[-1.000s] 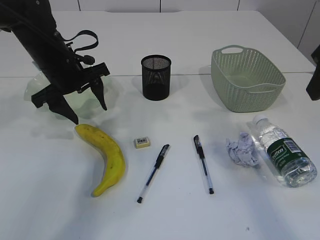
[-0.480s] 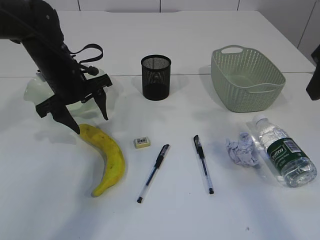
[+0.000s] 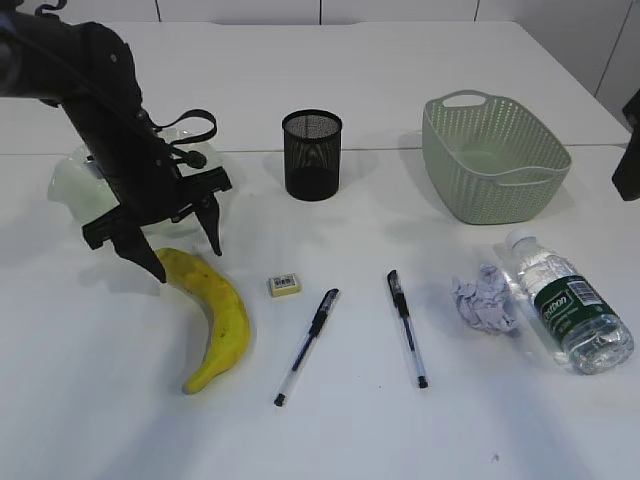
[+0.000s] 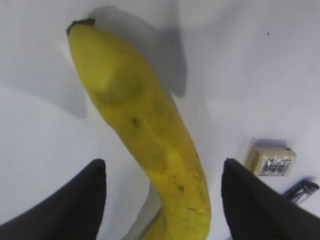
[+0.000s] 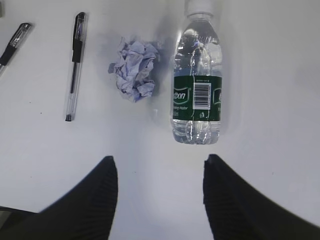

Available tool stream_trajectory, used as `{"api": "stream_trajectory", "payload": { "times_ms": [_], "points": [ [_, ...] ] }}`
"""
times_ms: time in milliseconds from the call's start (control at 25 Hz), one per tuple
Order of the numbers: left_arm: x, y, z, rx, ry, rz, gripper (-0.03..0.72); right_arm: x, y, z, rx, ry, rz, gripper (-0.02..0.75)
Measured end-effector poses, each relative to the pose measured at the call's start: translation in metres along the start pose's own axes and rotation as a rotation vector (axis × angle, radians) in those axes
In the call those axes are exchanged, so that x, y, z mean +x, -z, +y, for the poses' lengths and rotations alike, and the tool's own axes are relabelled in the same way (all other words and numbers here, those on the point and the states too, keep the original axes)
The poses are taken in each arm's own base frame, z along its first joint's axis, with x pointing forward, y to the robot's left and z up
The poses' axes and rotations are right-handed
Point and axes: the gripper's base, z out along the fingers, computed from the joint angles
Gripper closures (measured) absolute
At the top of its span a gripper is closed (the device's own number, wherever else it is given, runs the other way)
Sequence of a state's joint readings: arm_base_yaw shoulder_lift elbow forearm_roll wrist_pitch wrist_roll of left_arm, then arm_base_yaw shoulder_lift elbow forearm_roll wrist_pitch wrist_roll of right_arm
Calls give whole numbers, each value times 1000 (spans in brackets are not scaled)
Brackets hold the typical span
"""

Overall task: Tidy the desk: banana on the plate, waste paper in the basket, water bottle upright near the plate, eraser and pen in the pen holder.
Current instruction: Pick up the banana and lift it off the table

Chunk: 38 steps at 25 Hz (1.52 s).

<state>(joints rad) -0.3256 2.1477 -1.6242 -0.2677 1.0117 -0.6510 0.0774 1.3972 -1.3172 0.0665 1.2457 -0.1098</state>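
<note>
On the left side of the desk (image 3: 330, 440), the banana (image 3: 222, 316) was seen lying flat, its long axis running from its upper end just in front of the plate (image 3: 72, 175) down and toward the camera. Directly above that upper end the left gripper (image 3: 187, 255) was positioned, pointing downward. Its fingers were spread wide with nothing held between them. From the left wrist view, the banana (image 4: 150, 135) was observed passing up through the gap between the two fingers (image 4: 75, 200), closer to the right-hand one, so the jaws were set across the fruit's width rather than along its length. No contact between fingers and peel could be confirmed from either view.

The coming move was judged to turn on this crosswise alignment: a straight descent followed by closing would be expected to catch the banana near its upper third. The plate lay just behind the gripper, so only a short carry was judged necessary.

The right gripper (image 5: 160, 200) was held open and empty, above the bare desk short of the water bottle (image 5: 197, 85) and the waste paper (image 5: 134, 69), well apart from the banana. The left arm was therefore the nearer one.
</note>
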Motion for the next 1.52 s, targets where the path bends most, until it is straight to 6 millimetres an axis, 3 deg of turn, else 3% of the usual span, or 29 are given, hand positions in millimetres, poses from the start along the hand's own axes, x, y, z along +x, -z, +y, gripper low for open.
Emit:
{"api": "stream_trajectory", "payload": {
  "times_ms": [680, 1200, 1520],
  "points": [
    [-1, -9, -2, -8, -18, -23, 183, 0, 0, 0, 2, -1, 0, 326],
    [18, -15, -19, -18, -97, -34, 183, 0, 0, 0, 2, -1, 0, 326],
    [30, -17, -18, -104, -142, 17, 183, 0, 0, 0, 2, -1, 0, 326]
  ]
}}
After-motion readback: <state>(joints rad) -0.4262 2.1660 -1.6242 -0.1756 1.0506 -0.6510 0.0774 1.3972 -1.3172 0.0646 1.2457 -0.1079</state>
